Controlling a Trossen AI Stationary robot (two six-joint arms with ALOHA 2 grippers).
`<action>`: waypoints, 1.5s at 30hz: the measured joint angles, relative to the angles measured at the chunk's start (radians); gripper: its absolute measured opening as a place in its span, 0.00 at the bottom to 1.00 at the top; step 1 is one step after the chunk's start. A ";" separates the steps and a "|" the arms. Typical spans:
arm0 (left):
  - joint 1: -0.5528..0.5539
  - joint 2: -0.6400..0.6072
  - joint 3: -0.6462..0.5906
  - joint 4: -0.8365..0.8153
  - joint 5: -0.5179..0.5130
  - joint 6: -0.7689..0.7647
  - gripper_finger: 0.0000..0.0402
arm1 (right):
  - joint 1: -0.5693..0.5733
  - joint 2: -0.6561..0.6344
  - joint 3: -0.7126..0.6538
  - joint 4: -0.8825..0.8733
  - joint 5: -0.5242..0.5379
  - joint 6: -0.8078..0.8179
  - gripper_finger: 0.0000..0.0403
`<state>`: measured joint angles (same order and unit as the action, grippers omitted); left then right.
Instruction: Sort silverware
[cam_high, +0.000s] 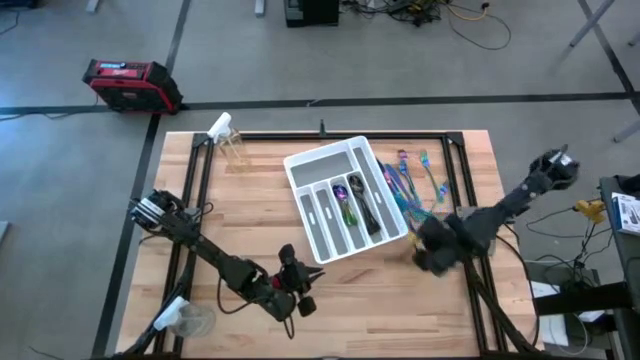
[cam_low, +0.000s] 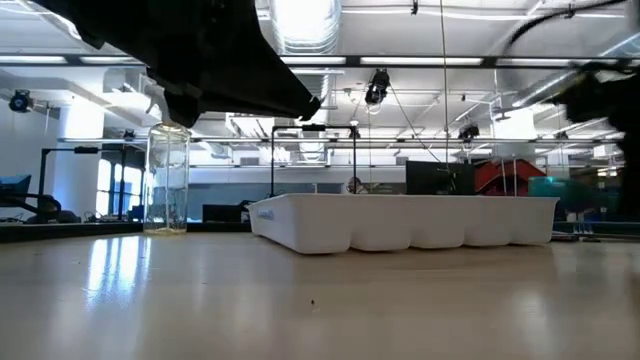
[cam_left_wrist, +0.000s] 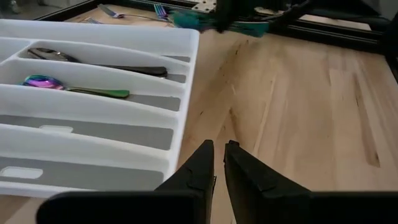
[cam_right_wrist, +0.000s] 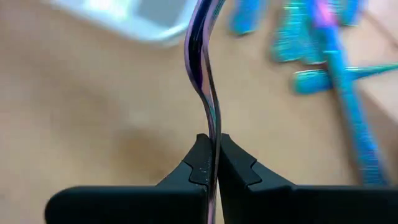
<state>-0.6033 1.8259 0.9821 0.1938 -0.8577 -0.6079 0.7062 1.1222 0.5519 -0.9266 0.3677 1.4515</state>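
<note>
The bench (cam_high: 250, 220) fills the middle of the high view, wooden, with a dark frame along its edges. The white tray (cam_high: 345, 200) sits at frame centre, angled, its compartments open upward to take sorted pieces; a dark spoon (cam_left_wrist: 99, 62) and an iridescent spoon (cam_left_wrist: 74, 86) already lie in adjacent compartments. The left gripper (cam_left_wrist: 214, 171) waits at lower centre of the high view, just short of the tray's near corner, fingers pressed nearly together and holding nothing. The right gripper (cam_right_wrist: 210, 163) works right of centre, beside the tray's right edge. Its fingers pinch one slim iridescent piece (cam_right_wrist: 205, 68) edge-on partway along its length, one end sticking out behind the fingertips and the other ahead of them toward the tray corner; judged a carry hold meant to let the piece drop lengthwise into a compartment. The loose silverware (cam_high: 415, 180) lies spread on the bench right of the tray, within that arm's reach, not yet sorted
</note>
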 joint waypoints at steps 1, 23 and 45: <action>0.001 0.000 0.000 0.000 0.000 -0.001 0.06 | 0.077 0.007 0.005 0.005 0.023 0.054 0.00; 0.002 0.002 0.000 0.238 -0.076 0.143 0.06 | 0.174 0.678 0.385 0.237 0.220 -0.538 0.00; 0.002 0.003 0.000 0.207 -0.074 0.153 0.06 | 0.096 0.811 0.602 0.315 0.142 -0.875 0.27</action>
<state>-0.6014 1.8294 0.9817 0.4007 -0.9321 -0.4545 0.8025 1.9330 1.1542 -0.6116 0.5095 0.5769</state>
